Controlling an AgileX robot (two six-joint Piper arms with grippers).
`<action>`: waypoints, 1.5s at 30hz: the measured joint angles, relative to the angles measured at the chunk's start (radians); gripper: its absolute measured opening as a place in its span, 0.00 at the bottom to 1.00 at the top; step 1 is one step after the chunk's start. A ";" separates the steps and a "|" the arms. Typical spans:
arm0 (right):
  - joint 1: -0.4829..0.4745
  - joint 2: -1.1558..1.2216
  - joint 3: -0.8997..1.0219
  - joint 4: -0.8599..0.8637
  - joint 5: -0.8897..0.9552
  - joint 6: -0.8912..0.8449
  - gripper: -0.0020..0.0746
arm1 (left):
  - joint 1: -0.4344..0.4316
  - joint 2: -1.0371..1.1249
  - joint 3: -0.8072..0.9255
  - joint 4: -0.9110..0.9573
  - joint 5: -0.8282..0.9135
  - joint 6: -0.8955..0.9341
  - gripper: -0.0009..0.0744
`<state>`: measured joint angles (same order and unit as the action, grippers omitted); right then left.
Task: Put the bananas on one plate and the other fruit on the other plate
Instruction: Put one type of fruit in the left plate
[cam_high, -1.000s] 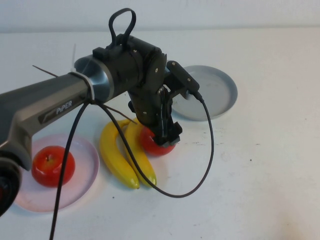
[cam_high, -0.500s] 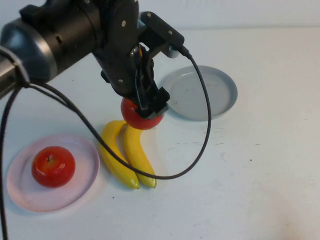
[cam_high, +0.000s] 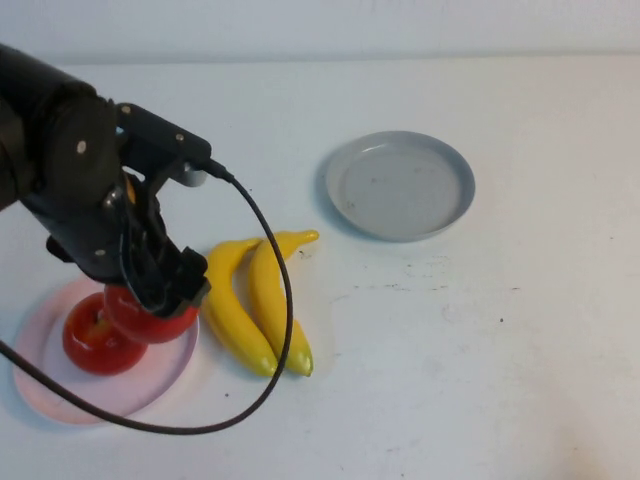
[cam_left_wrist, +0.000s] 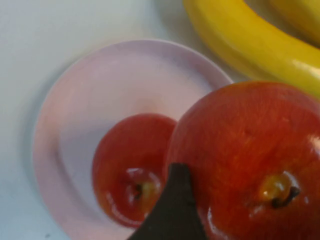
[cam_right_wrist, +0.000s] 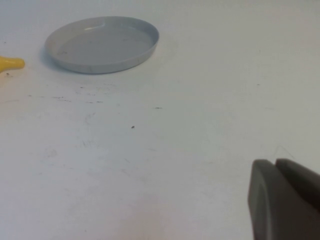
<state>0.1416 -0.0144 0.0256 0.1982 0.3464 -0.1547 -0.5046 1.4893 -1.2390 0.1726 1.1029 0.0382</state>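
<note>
So the pink plate (cam_high: 60, 395) sits at the near left of the counter (cam_high: 480, 350) and has one red apple (cam_high: 88, 342) resting on it. The left claw (cam_high: 150, 300) is right above that plate's inner edge, clenched around the second apple (cam_high: 150, 318), which hangs over the plate, pressed up against or just above the first one, can't quite tell which. In the left wrist view the held apple (cam_left_wrist: 250, 160) fills the lower right of the shot, stem dimple facing the camera, with the plated apple (cam_left_wrist: 131, 167) just beside it. The grey plate (cam_high: 400, 185) is further back toward the middle-right with nothing in it. The two bananas (cam_high: 255, 300) lie side by side on the bare counter between the plates, just beside the pink plate's rim and with one tip close to the grey one. A black cable (cam_high: 280, 300) from the left arm loops down across the bananas. The right claw (cam_right_wrist: 282, 200) only shows in its own wrist view, clamped shut on nothing, low over open counter with the grey plate well away from it.
</note>
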 joint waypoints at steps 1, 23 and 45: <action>0.000 0.000 0.000 0.000 0.000 0.000 0.00 | 0.000 0.000 0.019 -0.010 -0.028 0.000 0.76; 0.000 0.000 0.000 0.000 0.000 0.000 0.00 | 0.070 0.084 0.066 -0.092 -0.105 0.002 0.76; 0.000 0.000 0.000 0.000 0.000 0.000 0.00 | 0.080 0.149 0.066 -0.060 -0.089 0.000 0.87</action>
<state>0.1416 -0.0144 0.0256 0.1982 0.3464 -0.1547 -0.4241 1.6387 -1.1731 0.1125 1.0144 0.0378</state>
